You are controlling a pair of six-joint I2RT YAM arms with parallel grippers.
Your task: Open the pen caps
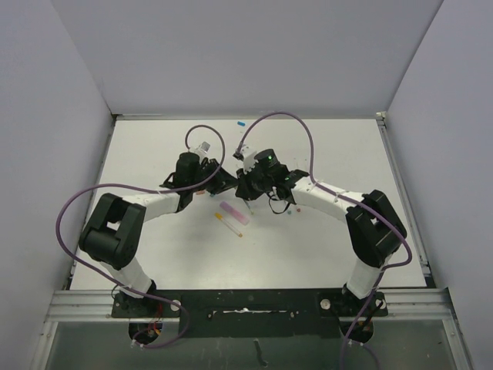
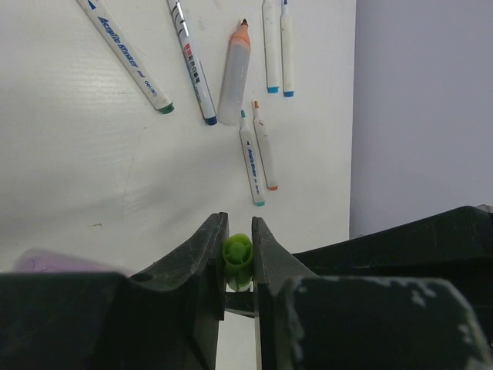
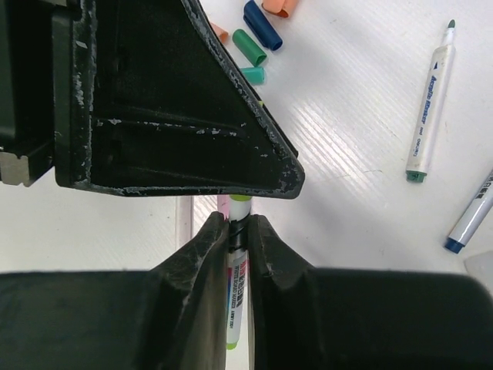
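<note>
In the top view my left gripper (image 1: 222,182) and right gripper (image 1: 246,186) meet tip to tip above the table's middle. In the left wrist view the left gripper (image 2: 238,225) is shut on a green pen cap (image 2: 237,256), seen end-on. In the right wrist view the right gripper (image 3: 239,221) is shut on a thin white pen (image 3: 239,285) with green ends. The pen's far end runs under the left gripper's body (image 3: 177,100), so I cannot tell whether the cap is on or off it. Loose pen caps (image 3: 256,35), orange, blue, green and teal, lie beyond.
Several pens lie on the white table: a salmon-orange highlighter (image 2: 235,73), a teal-ended pen (image 2: 127,55), a blue-ended pen (image 2: 192,69) and thin ones (image 2: 258,154). A lilac highlighter (image 1: 234,212) lies below the grippers. A blue cap (image 1: 241,122) rests by the back wall.
</note>
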